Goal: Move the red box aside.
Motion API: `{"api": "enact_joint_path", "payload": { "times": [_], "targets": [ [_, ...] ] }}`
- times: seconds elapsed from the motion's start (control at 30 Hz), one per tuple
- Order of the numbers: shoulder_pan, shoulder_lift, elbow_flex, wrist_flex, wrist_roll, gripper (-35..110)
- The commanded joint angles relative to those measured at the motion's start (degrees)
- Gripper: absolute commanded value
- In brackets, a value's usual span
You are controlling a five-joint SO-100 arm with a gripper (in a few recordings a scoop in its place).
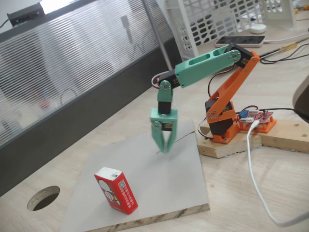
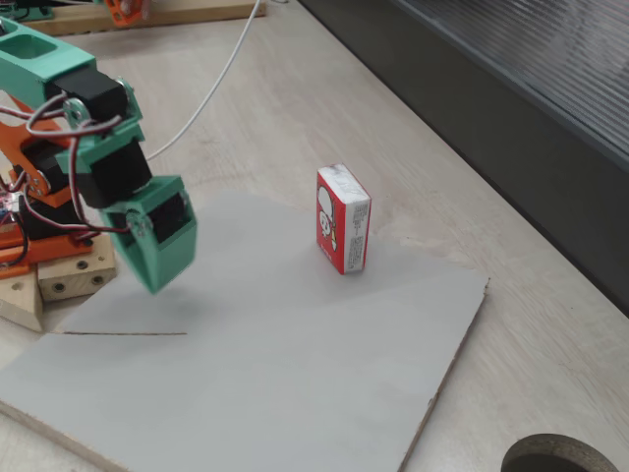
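Box: the red box (image 1: 116,190) is a small cardboard carton, red with a white top flap. It stands upright in both fixed views (image 2: 343,219), with a cartoon figure on one face.
Where it is: it stands on my grey board (image 1: 159,179), near the front edge in one fixed view, well apart from my pincer.
Pincer: my green plastic pincer (image 1: 164,146) points down over the board. Its two fingers come together to a narrow point. It holds nothing and touches nothing.
Arm: my arm (image 1: 205,65) is smooth green plastic on top and orange lower down, with thin wires at the joints.
Board: flat, grey and smooth, with a pale rough edge and a thin dark line (image 2: 123,333) on it.
Table: light wood with a round hole (image 1: 44,197).
Room: a white cable (image 1: 256,179) lies on the table, and a ribbed see-through wall (image 1: 72,63) stands behind it.
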Motion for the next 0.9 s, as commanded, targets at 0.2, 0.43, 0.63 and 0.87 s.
{"api": "enact_joint_path", "payload": {
  "times": [0.2, 0.43, 0.63, 0.87],
  "targets": [
    [0.6, -16.2, -12.7, -7.1, 1.2, 3],
    [0.4, -35.9, -37.1, -6.5, 1.2, 3],
    [-4.5, -49.3, -47.0, -6.4, 1.3, 3],
    [-11.3, -51.0, -47.2, -6.4, 5.3, 3]
  ]
}}
